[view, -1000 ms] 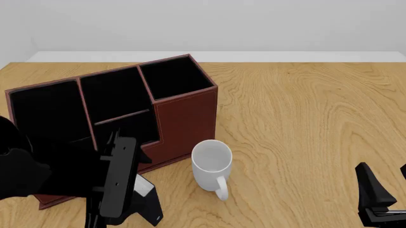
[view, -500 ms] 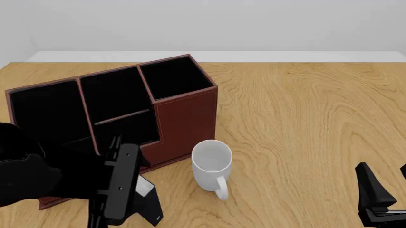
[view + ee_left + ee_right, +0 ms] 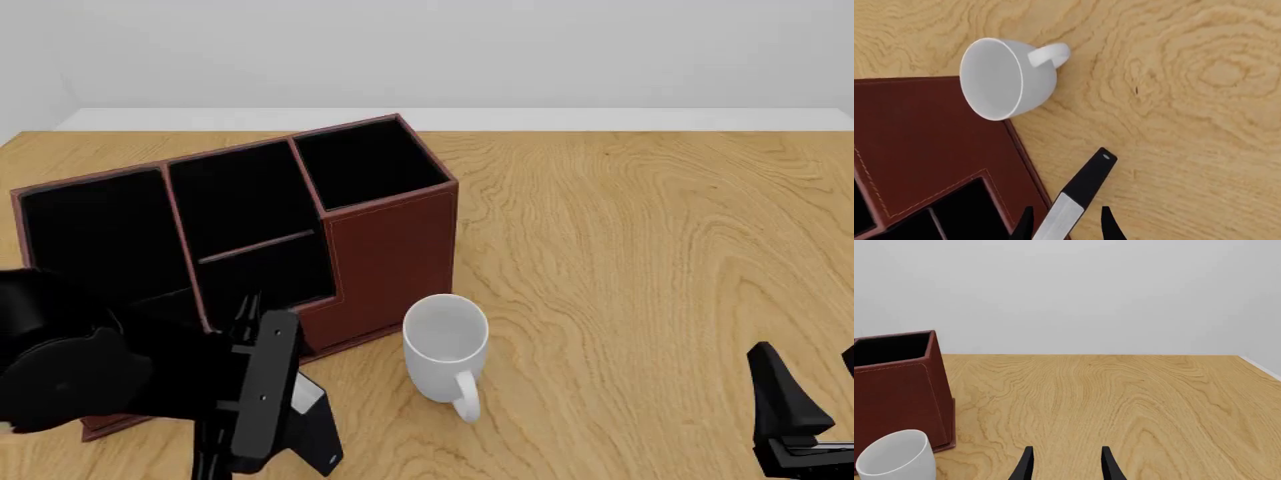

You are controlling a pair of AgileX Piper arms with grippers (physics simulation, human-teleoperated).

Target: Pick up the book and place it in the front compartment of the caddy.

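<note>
The book point(image 3: 315, 428) stands upright on the table just in front of the caddy point(image 3: 394, 250), black covers with a white page edge on top. In the left wrist view the book point(image 3: 1077, 192) lies edge-on between the fingers of my left gripper point(image 3: 1066, 227), which is open and astride it. From the front, the left gripper point(image 3: 247, 455) hangs over the book and hides part of it. The front compartment point(image 3: 274, 270) shows black-lined behind the left arm. My right gripper point(image 3: 811, 400) is open near the table's front right, far from the book, with nothing between its fingers point(image 3: 1066, 467).
A white mug point(image 3: 445, 345) stands upright right of the book, close to the caddy's tall red-brown wall, handle toward the camera; the same mug point(image 3: 1004, 77) appears in the left wrist view. Bare wooden table point(image 3: 641, 250) spreads to the right.
My left arm has shifted slightly down and toward the near edge over the book. Book, mug, caddy and right arm have not moved.
</note>
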